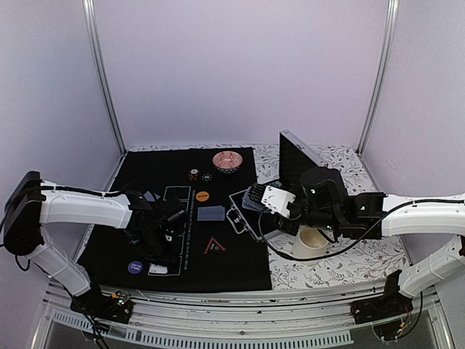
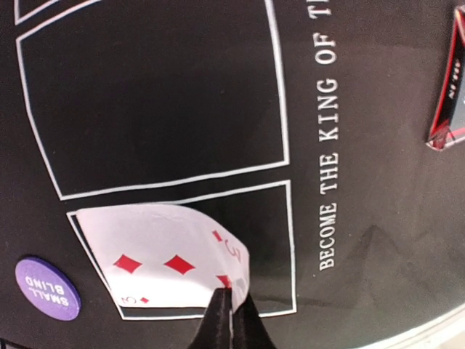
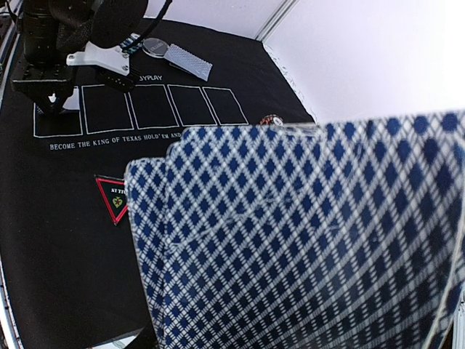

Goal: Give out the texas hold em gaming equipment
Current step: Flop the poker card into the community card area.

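Observation:
My left gripper (image 1: pixel 155 254) (image 2: pixel 231 294) is shut on one corner of a face-up three of diamonds (image 2: pixel 156 251), which lies in the end box of the mat's white card row with that corner lifted. The card shows white in the top view (image 1: pixel 158 269). A purple "small blind" disc (image 2: pixel 46 289) (image 1: pixel 135 267) lies beside it. My right gripper (image 1: pixel 263 200) holds a fan of blue-diamond-backed cards (image 3: pixel 305 240) (image 1: pixel 253 198) over the open case; its fingers are hidden behind them. A red triangle marker (image 1: pixel 214 246) (image 3: pixel 114 198), an orange disc (image 1: pixel 203 195) and a face-down card (image 1: pixel 211 213) lie mid-mat.
A red patterned bowl (image 1: pixel 227 161) stands at the mat's far edge, with two chips (image 1: pixel 193 174) left of it. The open case (image 1: pixel 242 218) with its raised lid (image 1: pixel 296 160) sits right of the mat. A white cup (image 1: pixel 311 243) stands under my right arm.

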{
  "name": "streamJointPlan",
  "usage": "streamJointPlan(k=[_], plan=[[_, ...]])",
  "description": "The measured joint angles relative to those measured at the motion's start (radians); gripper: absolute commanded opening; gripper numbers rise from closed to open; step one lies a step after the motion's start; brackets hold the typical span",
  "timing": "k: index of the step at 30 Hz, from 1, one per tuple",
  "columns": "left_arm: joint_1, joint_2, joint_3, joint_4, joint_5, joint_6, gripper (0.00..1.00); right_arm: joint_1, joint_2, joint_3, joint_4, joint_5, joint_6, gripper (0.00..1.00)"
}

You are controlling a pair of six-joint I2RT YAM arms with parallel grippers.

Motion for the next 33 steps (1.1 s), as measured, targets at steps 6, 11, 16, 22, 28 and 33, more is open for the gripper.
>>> streamJointPlan(k=[6, 11, 16, 22, 28, 33], plan=[[0.003, 0.000, -0.003, 0.020, 0.021, -0.001, 0.29, 0.000, -0.004, 0.000, 0.000, 0.000, 0.003, 0.43], [0.003, 0.000, -0.008, 0.034, 0.051, -0.001, 0.31, 0.000, -0.004, -0.001, 0.000, 0.000, 0.003, 0.43], [0.003, -0.006, -0.006, 0.045, 0.074, 0.000, 0.31, 0.000, -0.004, -0.001, 0.000, 0.000, 0.003, 0.43], [0.011, -0.064, 0.044, 0.061, 0.091, 0.027, 0.39, 0.000, -0.004, -0.001, 0.000, 0.000, 0.003, 0.43], [0.018, -0.227, 0.084, 0.217, 0.157, 0.138, 0.80, 0.000, -0.004, -0.001, 0.000, 0.000, 0.003, 0.43], [0.019, -0.358, 0.082, 0.504, 0.277, 0.206, 0.98, 0.000, -0.003, -0.001, 0.000, -0.008, 0.003, 0.43]])
